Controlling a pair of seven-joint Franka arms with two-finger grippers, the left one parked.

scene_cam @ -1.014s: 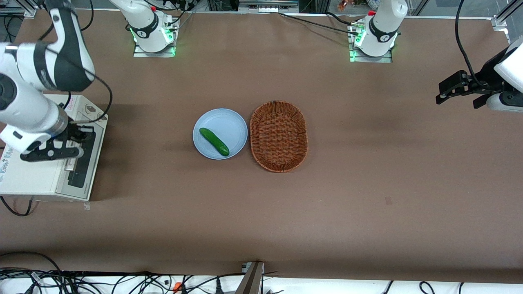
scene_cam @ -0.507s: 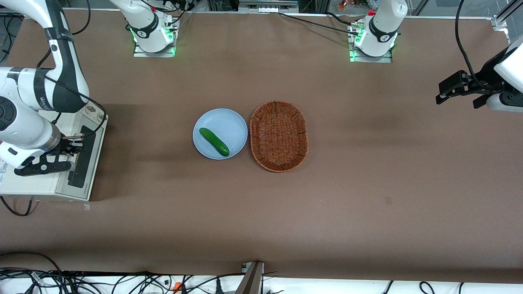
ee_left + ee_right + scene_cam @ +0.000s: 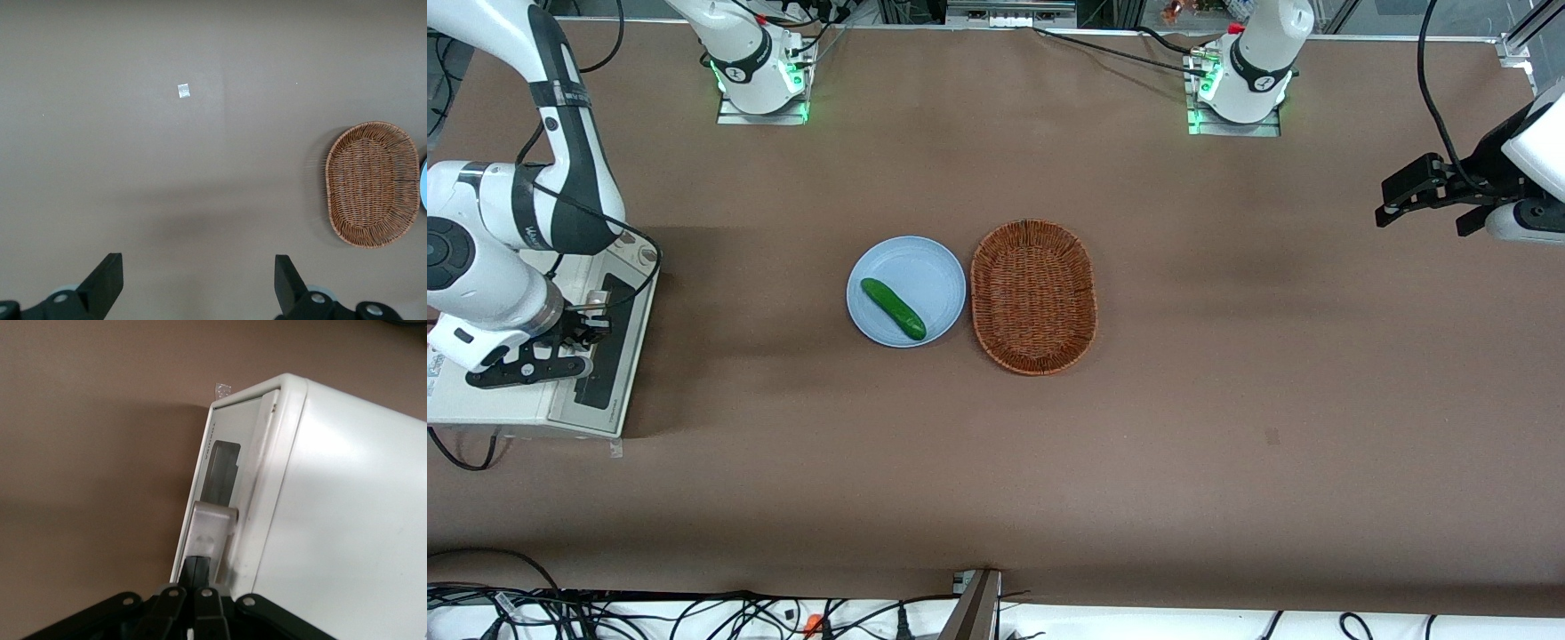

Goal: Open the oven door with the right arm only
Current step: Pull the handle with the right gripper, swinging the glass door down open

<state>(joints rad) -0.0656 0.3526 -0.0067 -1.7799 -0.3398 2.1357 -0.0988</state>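
The cream-white oven [image 3: 489, 400] stands at the working arm's end of the table. Its door [image 3: 609, 342], with the dark glass window, faces the plate and looks closed. In the right wrist view the door's cream frame [image 3: 227, 463] lies flat against the oven body [image 3: 347, 520], and the handle's end [image 3: 213, 527] sticks out from it. My right arm's gripper [image 3: 594, 322] reaches over the oven's top edge to the handle. Its black fingers [image 3: 203, 573] are pressed together with nothing between them, and their tips rest at the handle.
A light blue plate [image 3: 925, 267] holding a green cucumber [image 3: 892, 308] lies mid-table, beside a wicker basket [image 3: 1033, 296]. The basket also shows in the left wrist view [image 3: 371, 183]. A cable runs from the oven's corner nearest the front camera.
My right arm's gripper has moved along the oven's top edge, nearer the front camera, and now covers the handle. The elbow has swung toward the front camera. The door has not moved.
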